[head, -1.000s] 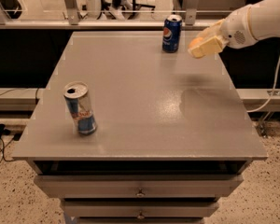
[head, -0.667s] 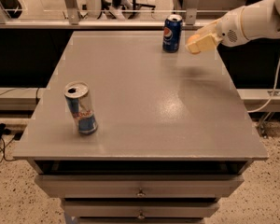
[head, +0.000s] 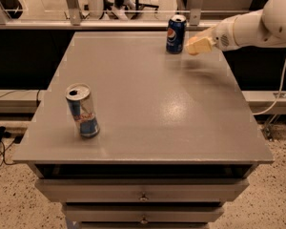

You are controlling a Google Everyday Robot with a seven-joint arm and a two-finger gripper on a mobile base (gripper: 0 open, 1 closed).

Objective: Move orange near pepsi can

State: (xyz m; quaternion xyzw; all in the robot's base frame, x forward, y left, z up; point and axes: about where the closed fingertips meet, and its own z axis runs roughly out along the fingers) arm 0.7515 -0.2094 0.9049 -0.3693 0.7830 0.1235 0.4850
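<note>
The pepsi can (head: 176, 34), dark blue with a round logo and a silver top, stands upright near the far edge of the grey table (head: 152, 94). My gripper (head: 196, 46), pale cream at the end of the white arm, reaches in from the right. It hangs just right of the can, close above the table top. No orange shows on the table; it sits between the fingers of the gripper.
A silver-and-blue can (head: 82, 110) with red markings stands tilted at the table's near left. Drawers (head: 143, 194) sit under the table front. A white cable (head: 282, 87) hangs at the right. A railing runs behind the far edge.
My gripper has moved left, closer to the pepsi can. Both cans stay where they were.
</note>
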